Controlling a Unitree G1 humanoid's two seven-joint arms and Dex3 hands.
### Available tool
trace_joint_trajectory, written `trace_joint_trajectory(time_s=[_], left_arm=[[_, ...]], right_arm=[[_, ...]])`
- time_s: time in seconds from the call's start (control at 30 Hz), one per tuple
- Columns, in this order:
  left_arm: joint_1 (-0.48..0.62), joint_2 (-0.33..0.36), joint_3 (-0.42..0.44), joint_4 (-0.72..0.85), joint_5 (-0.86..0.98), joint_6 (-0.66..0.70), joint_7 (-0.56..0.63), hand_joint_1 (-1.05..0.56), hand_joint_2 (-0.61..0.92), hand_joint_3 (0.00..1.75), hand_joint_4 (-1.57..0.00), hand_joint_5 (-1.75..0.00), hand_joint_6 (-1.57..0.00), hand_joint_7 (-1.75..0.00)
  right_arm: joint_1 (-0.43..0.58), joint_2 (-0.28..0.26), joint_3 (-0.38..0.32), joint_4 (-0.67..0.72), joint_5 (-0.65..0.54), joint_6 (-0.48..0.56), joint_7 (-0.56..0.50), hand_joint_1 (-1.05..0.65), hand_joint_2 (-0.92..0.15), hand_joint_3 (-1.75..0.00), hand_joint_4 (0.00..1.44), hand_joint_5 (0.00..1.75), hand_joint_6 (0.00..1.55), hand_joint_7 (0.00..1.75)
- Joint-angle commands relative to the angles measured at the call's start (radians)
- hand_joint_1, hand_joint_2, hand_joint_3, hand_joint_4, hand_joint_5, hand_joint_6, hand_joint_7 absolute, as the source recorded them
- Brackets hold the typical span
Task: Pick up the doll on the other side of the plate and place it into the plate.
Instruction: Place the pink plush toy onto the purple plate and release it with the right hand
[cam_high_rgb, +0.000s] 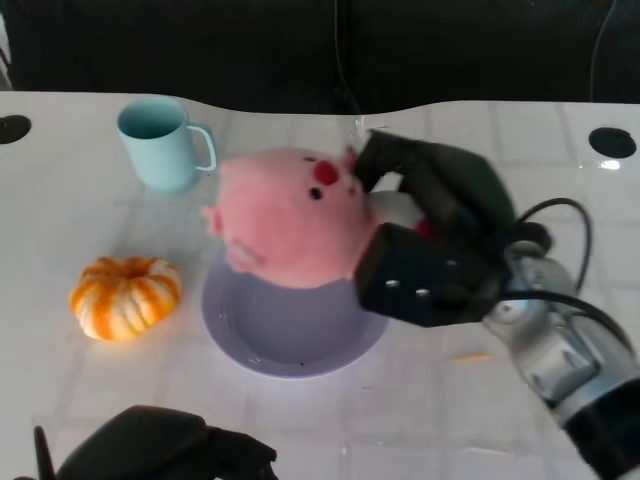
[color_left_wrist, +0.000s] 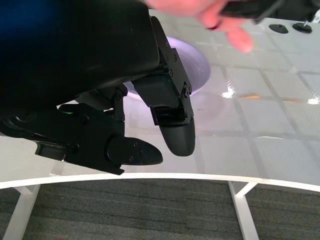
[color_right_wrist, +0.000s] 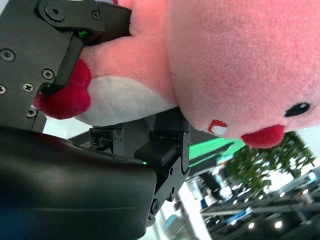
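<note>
Left hand (cam_high_rgb: 160, 445) empty, fingers apart; right hand (cam_high_rgb: 430, 240) grips one doll (cam_high_rgb: 290, 225) over one plate (cam_high_rgb: 290, 335).

The plate (cam_high_rgb: 240, 330) lies open under the doll (cam_high_rgb: 290, 230) I hold in my right hand (cam_high_rgb: 440, 240). A mug (cam_high_rgb: 160, 145) stands beyond its far left, a pumpkin (cam_high_rgb: 125, 297) close beside its left rim; worktop (cam_high_rgb: 450, 400) to its right is bare.

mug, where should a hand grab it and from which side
Best guess: wrap the fingers round the body of the light blue mug, coming from the side away from its handle. It stands upright, and the handle points toward the pink doll, crowding that side.
</note>
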Motion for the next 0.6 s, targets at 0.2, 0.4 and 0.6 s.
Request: trace_joint_trajectory(time_s=[0.2,0.4,0.6], left_arm=[[0.01,-0.013,-0.021,-0.027,0.02,-0.009,0.013,-0.16,0.92,0.2,-0.76,-1.2,-0.93,-0.52],[0.004,-0.024,-0.025,-0.02,0.022,-0.02,0.021,-0.15,0.92,0.18,-0.79,-1.21,-0.95,-0.52],[-0.005,-0.023,-0.03,-0.017,0.03,-0.02,0.016,-0.15,0.92,0.18,-0.78,-1.26,-0.96,-0.5]], right_arm=[[-0.064,0.051,0.023,0.117,-0.001,-0.006,-0.018,-0.17,-0.35,-1.23,0.92,1.75,0.77,1.75],[-0.077,0.046,0.035,0.151,0.008,0.009,0.065,-0.18,-0.45,-0.94,0.83,1.49,0.89,0.81],[-0.078,0.005,0.086,0.109,-0.029,0.066,0.213,-0.53,-0.91,-0.21,0.37,0.24,0.39,0.01]])
